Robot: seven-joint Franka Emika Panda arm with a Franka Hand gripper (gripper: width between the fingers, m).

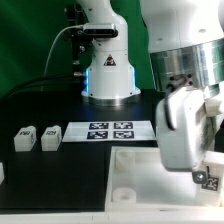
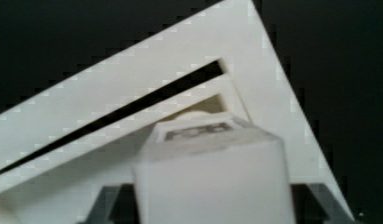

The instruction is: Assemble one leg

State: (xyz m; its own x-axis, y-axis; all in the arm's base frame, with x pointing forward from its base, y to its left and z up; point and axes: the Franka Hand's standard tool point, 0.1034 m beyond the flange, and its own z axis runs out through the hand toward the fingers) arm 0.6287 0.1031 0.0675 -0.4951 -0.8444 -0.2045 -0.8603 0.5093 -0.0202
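Note:
My gripper [image 1: 200, 172] is shut on one white leg [image 2: 209, 175], held upright between the two dark fingers [image 2: 113, 202]. The leg's tag end [image 2: 198, 131] points toward a corner of the large white square piece [image 2: 214, 62]. In the exterior view the gripper hangs over that piece's [image 1: 140, 182] right side, and a tag on the held leg [image 1: 208, 182] shows below the hand. Two more legs [image 1: 24, 139] [image 1: 50, 137] lie on the black table at the exterior view's left.
The marker board [image 1: 110, 130] lies between the loose legs and the arm's base [image 1: 108, 75]. Another small white part [image 1: 3, 172] shows at the exterior view's left edge. The arm hides the table at the right.

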